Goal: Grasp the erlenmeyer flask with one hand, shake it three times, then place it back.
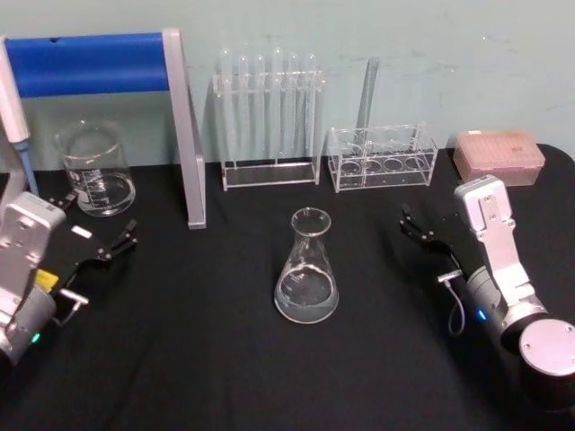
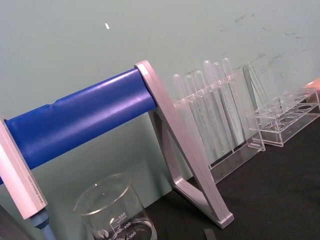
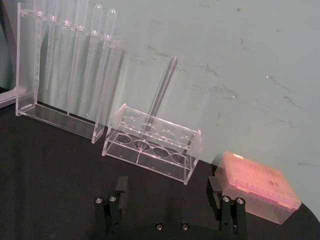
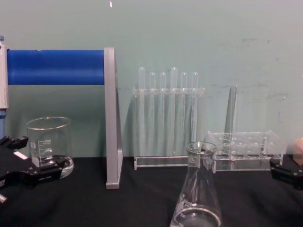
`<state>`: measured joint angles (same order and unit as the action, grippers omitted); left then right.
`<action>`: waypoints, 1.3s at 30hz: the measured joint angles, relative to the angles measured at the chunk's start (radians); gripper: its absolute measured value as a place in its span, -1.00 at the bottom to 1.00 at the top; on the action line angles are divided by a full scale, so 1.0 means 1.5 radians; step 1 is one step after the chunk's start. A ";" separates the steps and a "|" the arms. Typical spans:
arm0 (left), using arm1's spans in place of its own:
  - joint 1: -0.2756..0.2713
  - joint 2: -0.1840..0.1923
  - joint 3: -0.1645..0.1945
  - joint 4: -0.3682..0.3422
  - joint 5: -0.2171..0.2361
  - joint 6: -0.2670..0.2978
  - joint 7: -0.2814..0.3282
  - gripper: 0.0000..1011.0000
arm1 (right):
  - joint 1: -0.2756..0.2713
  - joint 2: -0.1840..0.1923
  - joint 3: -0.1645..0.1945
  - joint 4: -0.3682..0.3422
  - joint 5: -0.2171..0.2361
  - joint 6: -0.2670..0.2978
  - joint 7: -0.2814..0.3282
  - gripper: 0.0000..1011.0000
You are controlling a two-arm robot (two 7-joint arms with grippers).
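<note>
At the left edge of the desk (image 1: 225, 377), the left gripper (image 1: 101, 235) rests low over the black surface with its two fingers spread apart, holding nothing. Just behind it, near the back-left corner, stands the beaker (image 1: 94, 168), and beside that rises a stand with a blue bar (image 1: 90, 63) on a grey upright leg (image 1: 184, 135). A pipette (image 1: 15, 117) hangs at the stand's far left. Along the back edge, right of the leg, a tall clear rack holds a row of test tubes (image 1: 268, 117), and next to it sits a low clear rack (image 1: 382, 159) with one tube leaning in it. The erlenmeyer flask (image 1: 307, 267) stands upright in the middle of the desk, in front of the two racks, untouched, with a little clear liquid at its base. The hand (image 1: 419, 230) lies toward the right edge, well apart from the flask; the right wrist view shows its fingers (image 3: 119, 192) spread wide around nothing. A pink box (image 1: 499, 155) sits at the back-right corner
</note>
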<state>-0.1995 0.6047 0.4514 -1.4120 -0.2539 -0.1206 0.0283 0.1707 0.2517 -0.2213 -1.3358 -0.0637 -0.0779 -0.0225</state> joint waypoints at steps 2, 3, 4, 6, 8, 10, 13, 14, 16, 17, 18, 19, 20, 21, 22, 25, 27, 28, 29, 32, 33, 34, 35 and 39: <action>0.000 0.000 0.000 0.000 0.000 0.000 0.000 0.98 | 0.000 0.000 0.000 0.000 0.000 0.000 0.000 0.98; 0.000 0.000 0.000 0.000 0.000 0.000 0.000 0.98 | 0.000 0.000 0.000 0.000 0.000 0.000 0.000 0.98; 0.000 0.000 0.000 0.000 0.000 0.000 0.000 0.98 | 0.000 0.000 0.000 0.000 0.000 0.000 0.000 0.98; 0.000 0.000 0.000 0.000 0.000 0.000 0.000 0.98 | 0.000 0.000 0.000 0.000 0.000 0.000 0.000 0.98; 0.000 0.000 0.000 0.000 0.000 0.000 0.000 0.98 | 0.000 0.001 0.000 0.000 0.000 0.000 0.000 0.98; 0.000 0.000 0.000 0.000 0.000 0.000 0.000 0.98 | 0.000 0.001 -0.001 0.000 0.000 0.000 0.000 0.98; 0.000 0.000 0.000 0.000 0.000 0.000 0.000 0.98 | 0.000 0.001 -0.001 0.000 0.001 0.000 0.000 0.98; 0.000 0.000 0.000 0.000 0.000 0.000 0.000 0.98 | 0.000 0.001 -0.001 0.000 0.001 0.000 0.000 0.98; 0.000 0.000 0.000 0.000 0.000 0.000 0.000 0.98 | 0.000 0.001 -0.001 0.000 0.001 0.000 0.000 0.98; 0.000 0.000 0.000 0.000 0.000 0.000 0.000 0.98 | 0.000 0.001 -0.001 0.000 0.001 0.000 0.000 0.98; 0.000 0.000 0.000 0.000 0.000 0.000 0.000 0.98 | 0.000 0.001 -0.001 0.000 0.001 0.000 0.000 0.98; 0.000 0.000 0.000 0.000 0.000 0.000 0.000 0.98 | 0.000 0.001 -0.001 0.000 0.001 0.000 -0.001 0.98; 0.000 0.000 0.000 0.000 0.000 0.000 0.000 0.98 | 0.000 0.001 -0.001 0.000 0.001 0.000 -0.001 0.98; 0.000 0.000 0.000 0.000 0.000 0.000 0.000 0.98 | 0.000 0.001 -0.001 0.000 0.001 0.000 -0.001 0.98; 0.000 0.000 0.000 0.000 0.000 0.000 0.000 0.98 | 0.000 0.001 -0.001 0.000 0.001 0.000 -0.001 0.98; 0.000 0.000 0.000 0.000 0.000 0.000 0.000 0.98 | 0.000 0.001 -0.001 0.000 0.001 0.000 -0.001 0.98; 0.000 0.000 0.000 0.000 0.000 0.000 0.000 0.98 | 0.000 0.001 -0.001 0.000 0.001 0.000 -0.001 0.98; 0.000 0.000 0.000 0.000 0.000 0.000 0.000 0.98 | 0.000 0.001 -0.001 0.000 0.001 0.000 -0.001 0.98; 0.000 0.000 0.000 0.000 0.000 0.000 0.000 0.98 | 0.000 0.001 -0.001 0.000 0.002 0.000 -0.001 0.98; 0.000 0.000 0.000 0.000 0.000 0.000 0.000 0.98 | 0.000 0.001 -0.001 0.000 0.002 0.000 -0.001 0.98; 0.000 0.000 0.000 0.000 0.000 0.000 0.000 0.98 | 0.000 0.001 -0.001 0.000 0.002 0.000 -0.001 0.98; 0.000 0.000 0.000 0.000 0.000 0.000 0.000 0.98 | 0.000 0.001 -0.001 0.000 0.002 0.000 -0.001 0.98; 0.000 0.000 0.000 0.000 0.000 0.000 0.000 0.98 | 0.000 0.001 -0.001 0.000 0.002 0.000 -0.001 0.98; 0.000 0.000 0.000 0.000 0.000 0.000 0.000 0.98 | 0.000 0.001 -0.001 0.000 0.002 0.000 -0.001 0.98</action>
<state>-0.1995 0.6047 0.4514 -1.4120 -0.2539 -0.1205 0.0283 0.1709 0.2533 -0.2228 -1.3361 -0.0608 -0.0775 -0.0239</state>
